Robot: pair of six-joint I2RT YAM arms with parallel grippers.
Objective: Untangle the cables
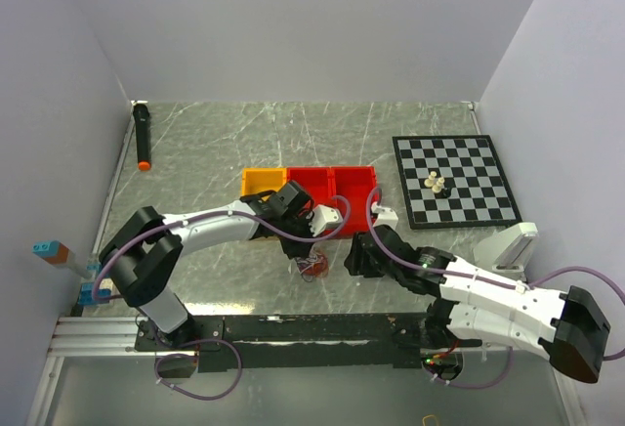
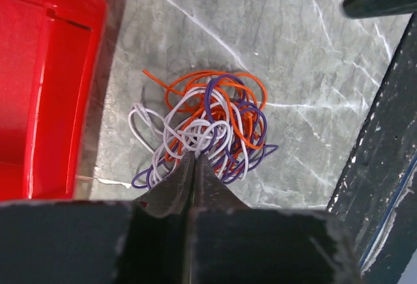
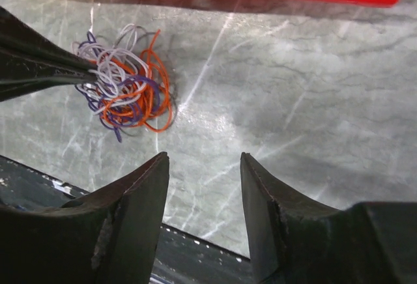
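The cables (image 2: pixel 208 127) are one tangled clump of white, orange-red and purple wires on the grey marbled table. They also show in the top view (image 1: pixel 312 267) and in the right wrist view (image 3: pixel 127 85). My left gripper (image 2: pixel 194 157) has its jaws pressed together at the left edge of the clump, pinching a white wire. My right gripper (image 3: pixel 204 160) is open and empty, to the right of the clump, over bare table. In the top view the right gripper (image 1: pixel 359 258) is close beside the clump.
Red bins (image 1: pixel 332 190) and a yellow bin (image 1: pixel 262 182) stand just behind the clump. A chessboard (image 1: pixel 454 180) with pieces lies at the back right. A black marker with an orange tip (image 1: pixel 143 135) lies at the back left. The black base rail (image 1: pixel 312 328) runs along the near edge.
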